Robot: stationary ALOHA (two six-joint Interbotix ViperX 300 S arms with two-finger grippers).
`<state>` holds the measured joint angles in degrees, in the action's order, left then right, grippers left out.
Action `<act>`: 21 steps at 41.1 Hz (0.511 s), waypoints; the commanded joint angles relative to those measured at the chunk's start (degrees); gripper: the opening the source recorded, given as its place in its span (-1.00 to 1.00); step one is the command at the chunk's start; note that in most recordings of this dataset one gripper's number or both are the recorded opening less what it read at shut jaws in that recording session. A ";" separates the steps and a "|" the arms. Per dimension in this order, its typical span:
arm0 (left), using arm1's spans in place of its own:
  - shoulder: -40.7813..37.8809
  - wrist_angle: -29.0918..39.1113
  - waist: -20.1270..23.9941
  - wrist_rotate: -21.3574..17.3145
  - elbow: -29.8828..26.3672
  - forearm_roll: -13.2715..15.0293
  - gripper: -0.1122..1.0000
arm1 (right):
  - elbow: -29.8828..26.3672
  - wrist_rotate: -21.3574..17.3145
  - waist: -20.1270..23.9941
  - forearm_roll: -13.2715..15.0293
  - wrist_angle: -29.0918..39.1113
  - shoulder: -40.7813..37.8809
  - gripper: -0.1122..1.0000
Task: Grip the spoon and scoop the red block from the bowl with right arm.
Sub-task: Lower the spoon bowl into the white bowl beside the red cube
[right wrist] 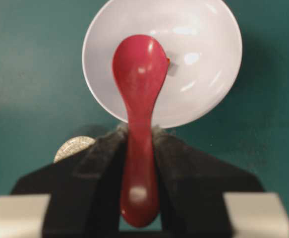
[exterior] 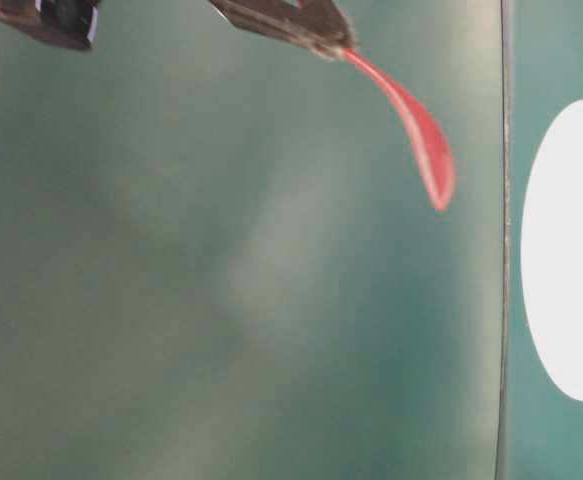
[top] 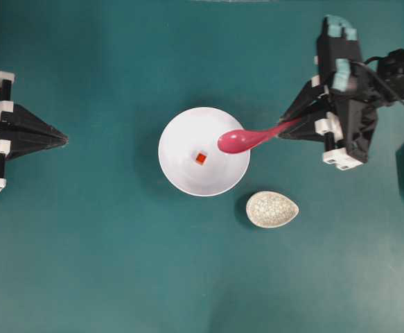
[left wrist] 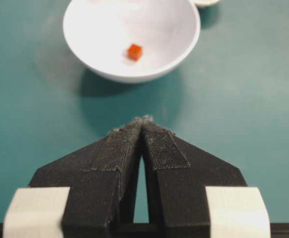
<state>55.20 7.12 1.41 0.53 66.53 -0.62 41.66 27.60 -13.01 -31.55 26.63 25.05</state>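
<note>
Overhead view: the right gripper clamps the handle of the pink spoon; the spoon's oval end hangs over the right rim of the white bowl. The red block lies near the bowl's centre, just left of the spoon tip. A speckled spoon rest lies on the green table, below and right of the bowl. The left gripper sits well apart, fingers together, holding nothing.

Table-level view: blurred; the spoon slopes tip-down, in the air.

Left wrist view: left fingers pressed together at the tips; block rests on the bowl floor.

Right wrist view: fingers pinch the handle partway closed; the spoon hides nearly all of the block.

Advice: lower the tip beside the block, slide under it along the bowl floor, then level the spoon before lifting.
</note>
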 commanded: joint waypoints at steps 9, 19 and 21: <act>-0.18 -0.62 0.18 0.00 -1.58 -0.09 -0.80 | -6.24 0.00 -0.09 2.20 3.60 -6.15 -0.37; -0.18 -0.70 0.18 0.00 -1.58 -0.09 -0.80 | -10.28 0.00 -0.09 5.54 7.12 -11.07 -0.37; -0.18 -0.70 0.18 0.00 -1.58 -0.09 -0.80 | -10.99 0.00 -0.18 6.06 7.73 -12.04 -0.37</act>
<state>55.20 7.03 1.49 0.62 66.53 -0.62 33.13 27.60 -13.01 -26.19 33.84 13.45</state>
